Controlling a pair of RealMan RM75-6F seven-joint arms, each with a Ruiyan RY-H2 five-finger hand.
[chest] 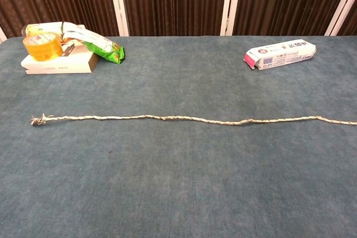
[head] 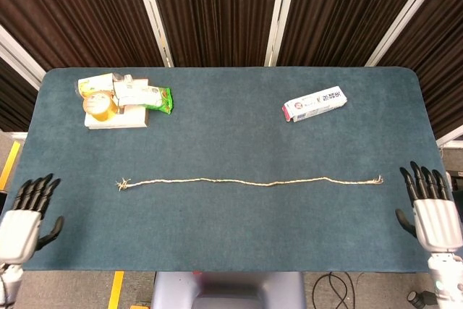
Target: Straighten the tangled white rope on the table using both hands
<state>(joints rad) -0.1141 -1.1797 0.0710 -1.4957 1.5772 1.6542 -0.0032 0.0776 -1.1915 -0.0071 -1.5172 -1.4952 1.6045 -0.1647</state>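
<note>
Stretching over more than half the width of the blue-grey felt-like tabletop (head: 231, 236), the thin white twisted rope (head: 246, 181) lies in one nearly straight line across the middle, with only slight waves along it. Its left end finishes in a small frayed knot (head: 123, 184); its right end, also frayed, stops near the table's right edge. In the chest view the rope runs out of the picture on the right.

Neither hand touches it. The left hand (head: 22, 218), white-backed with black fingers, sits at the table's near left corner, fingers spread and holding nothing, well apart from the knot. The right hand (head: 432, 211), of the same make, sits at the near right edge with fingers likewise apart and empty, near the rope's right end but clear of it. Only the head view shows the two hands.

At the far left stands a flat white box (chest: 58, 62) bearing a roll of yellowish translucent tape (chest: 42, 47) and a crinkled green foil packet (chest: 95, 42). At the far right lies a white and pink oblong packet (head: 314, 103). Both groups sit well away from the rope, with bare cloth on either side of it.
</note>
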